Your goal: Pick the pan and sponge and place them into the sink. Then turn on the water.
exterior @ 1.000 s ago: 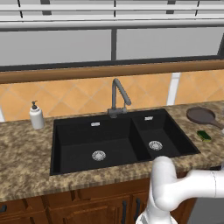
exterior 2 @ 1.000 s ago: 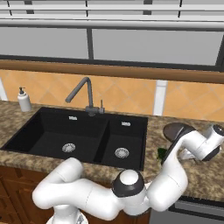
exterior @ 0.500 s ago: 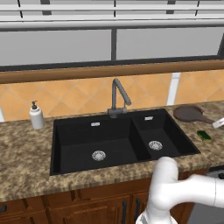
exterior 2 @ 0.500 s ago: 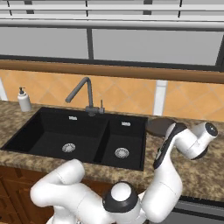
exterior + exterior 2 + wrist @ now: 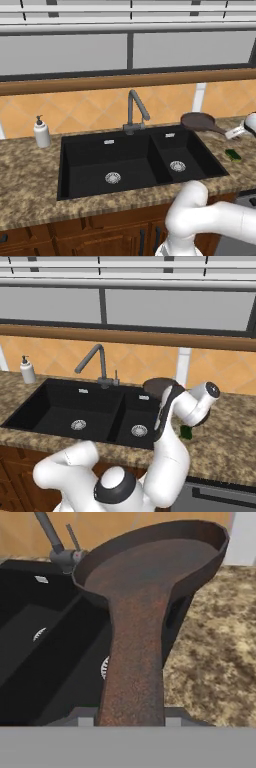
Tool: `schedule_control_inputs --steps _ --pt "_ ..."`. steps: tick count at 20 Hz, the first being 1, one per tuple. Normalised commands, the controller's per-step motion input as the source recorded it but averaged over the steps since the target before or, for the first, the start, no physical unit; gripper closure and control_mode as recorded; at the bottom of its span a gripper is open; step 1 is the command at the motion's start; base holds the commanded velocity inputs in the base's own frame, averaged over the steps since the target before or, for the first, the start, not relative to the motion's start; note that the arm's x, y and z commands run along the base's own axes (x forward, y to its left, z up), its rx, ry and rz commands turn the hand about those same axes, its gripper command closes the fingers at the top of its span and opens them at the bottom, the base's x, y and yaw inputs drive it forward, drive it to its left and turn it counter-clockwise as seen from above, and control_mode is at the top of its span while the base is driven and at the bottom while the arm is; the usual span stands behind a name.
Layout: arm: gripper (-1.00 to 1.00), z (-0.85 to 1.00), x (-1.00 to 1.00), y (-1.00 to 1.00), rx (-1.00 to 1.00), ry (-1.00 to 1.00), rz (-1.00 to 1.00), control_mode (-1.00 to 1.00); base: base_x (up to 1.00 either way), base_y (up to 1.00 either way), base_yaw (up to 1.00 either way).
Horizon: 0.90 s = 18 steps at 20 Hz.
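Note:
The dark brown pan point(image 5: 197, 121) hangs in the air over the back right corner of the black sink point(image 5: 100, 156). My gripper point(image 5: 231, 133) is shut on the end of the pan's long handle point(image 5: 135, 662), with its tips point(image 5: 129, 717) either side of it at the bottom of the hand view. There the pan's bowl point(image 5: 150, 557) reaches over the rim of the smaller basin point(image 5: 60, 677). The green sponge point(image 5: 233, 155) lies on the counter right of the sink, below the handle. From the right base view the sponge point(image 5: 186, 432) peeks out beside my forearm, which partly covers the pan point(image 5: 156, 387). No water runs.
A grey gooseneck faucet point(image 5: 134, 107) stands behind the divider between the basins, close to the pan's left. A white soap dispenser point(image 5: 42, 133) sits on the speckled counter point(image 5: 30, 175) left of the sink. A tiled backsplash and window ledge run behind.
The gripper has carried the pan left, from over the counter at the far right to the sink's back right corner. The sponge has stayed put.

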Motion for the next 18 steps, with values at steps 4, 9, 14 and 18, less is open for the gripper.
schedule_control_inputs --steps 4,9,14,18 --pt "1.00 0.15 -0.41 0.92 0.00 0.11 0.11 -1.00 0.00 0.00 0.00" --pt "1.00 0.12 -0.42 0.63 0.00 0.04 0.25 -1.00 0.00 0.00 0.00" --pt "1.00 0.01 -0.23 0.91 0.00 0.01 0.26 -1.00 0.00 0.00 0.00" --pt "1.00 0.00 -0.02 1.00 -0.02 0.00 0.17 -1.00 0.00 0.00 0.00"
